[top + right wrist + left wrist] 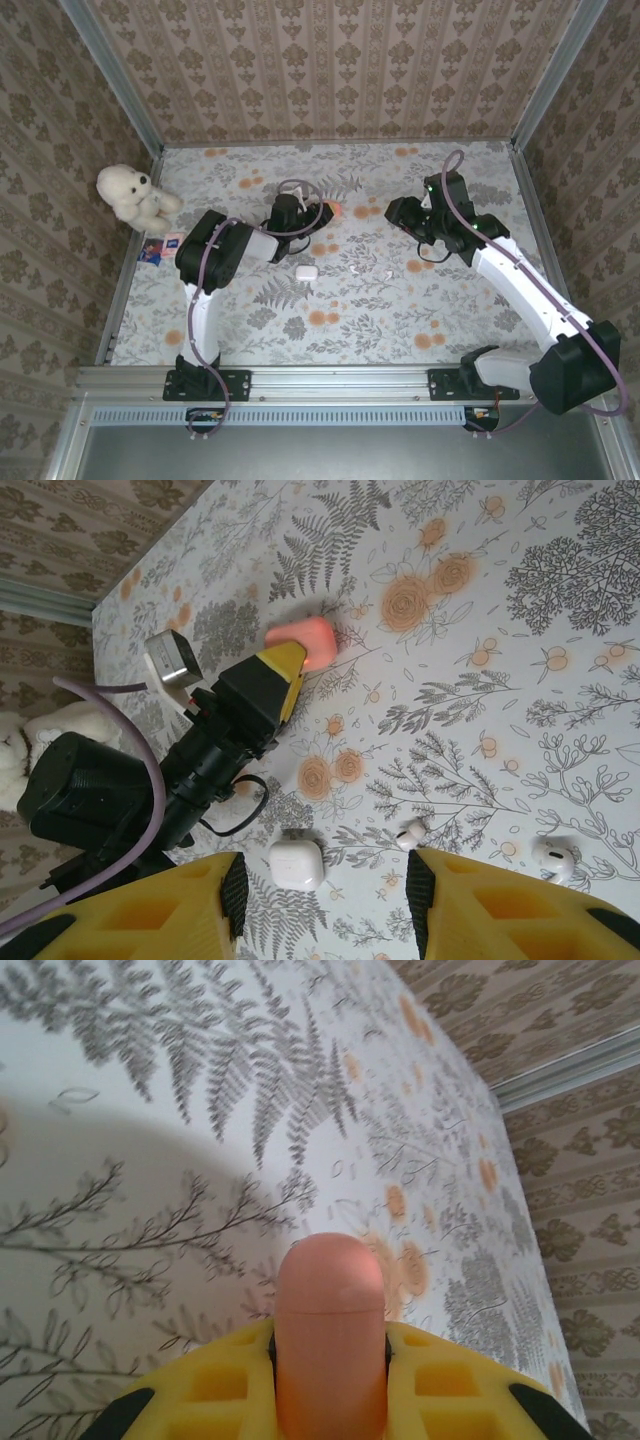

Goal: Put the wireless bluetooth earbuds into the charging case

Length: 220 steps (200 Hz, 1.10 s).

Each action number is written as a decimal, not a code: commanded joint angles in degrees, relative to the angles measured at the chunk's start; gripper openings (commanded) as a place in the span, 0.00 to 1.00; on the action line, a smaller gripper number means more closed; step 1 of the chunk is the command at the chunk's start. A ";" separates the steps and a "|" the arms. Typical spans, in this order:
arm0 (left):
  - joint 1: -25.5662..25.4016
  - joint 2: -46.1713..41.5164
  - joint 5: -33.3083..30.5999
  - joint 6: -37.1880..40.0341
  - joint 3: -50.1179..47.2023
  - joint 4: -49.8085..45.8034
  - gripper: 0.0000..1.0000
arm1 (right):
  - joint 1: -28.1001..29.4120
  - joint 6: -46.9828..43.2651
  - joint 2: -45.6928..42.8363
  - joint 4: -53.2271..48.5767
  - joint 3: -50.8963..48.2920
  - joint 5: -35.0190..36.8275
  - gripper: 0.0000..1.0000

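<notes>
An orange-pink charging case [330, 1300], lid closed, sticks out from between the yellow fingers of my left gripper [330, 1365], which is shut on it. In the top view that case [333, 209] and the left gripper [305, 214] sit left of the table's centre. In the right wrist view the same orange case [302, 640] sits at the left gripper's tip. My right gripper [328, 898] hangs open above the table, empty. A closed white case [297, 863] lies between its fingers, lower down. Two white earbuds [411, 832] [553, 857] lie loose to its right. From above, the right gripper [393, 212] faces the left one, and the white case [305, 271] lies nearer the front.
A white teddy bear [135, 195] and a small blue and red card [152, 250] lie by the table's left edge. Metal rails and patterned walls close in the floral tabletop [400, 320]. The left arm's cable [120, 740] loops nearby.
</notes>
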 commanded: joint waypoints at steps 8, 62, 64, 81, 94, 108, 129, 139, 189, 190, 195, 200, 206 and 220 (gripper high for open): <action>0.55 -0.78 0.25 0.87 0.70 -4.33 0.29 | 1.42 0.22 1.03 -0.07 2.04 1.51 0.50; 2.11 -7.81 -1.64 6.10 -1.38 -12.69 0.70 | 7.12 -0.48 3.44 -3.58 4.70 6.40 0.57; 2.24 -8.12 -1.72 6.24 -1.57 -12.96 0.72 | 7.37 -0.48 3.60 -3.68 4.82 6.73 0.57; 3.30 -11.52 -1.94 7.64 -2.95 -14.89 0.78 | 10.72 -0.22 5.15 -5.39 5.81 9.55 0.60; 3.73 -15.05 -2.48 8.69 -4.35 -16.28 0.79 | 13.52 0.22 6.81 -6.24 6.48 11.92 0.61; 6.65 -19.15 -2.81 10.04 -5.78 -17.49 0.80 | 16.64 0.99 9.35 -6.93 7.20 14.53 0.61; 9.11 -26.04 -4.79 12.90 -6.98 -22.01 0.83 | 21.66 2.32 15.68 -8.47 9.32 18.22 0.62; 10.25 -29.01 -6.12 14.79 -6.82 -25.38 0.84 | 23.73 2.95 19.25 -9.60 11.15 19.63 0.64; 16.55 -42.51 -16.14 17.48 -6.52 -39.98 1.00 | 31.21 6.92 38.92 -15.06 24.59 22.76 0.68; 16.73 -42.71 -16.38 17.39 -6.59 -40.20 1.00 | 31.36 7.00 39.23 -15.10 24.88 22.78 0.69; 17.51 -43.84 -17.73 16.57 -6.93 -41.10 1.00 | 31.85 7.34 40.69 -15.49 26.32 22.88 0.69; 18.30 -44.86 -19.29 15.15 -7.19 -42.72 1.00 | 32.22 7.74 42.30 -15.91 27.64 23.04 0.69; 19.23 -46.18 -21.27 13.33 -7.45 -45.02 1.00 | 32.61 8.31 44.08 -16.25 29.15 23.10 0.70; 21.56 -48.21 -22.24 10.92 -8.64 -46.52 1.00 | 33.10 9.21 47.79 -17.18 32.67 22.77 0.71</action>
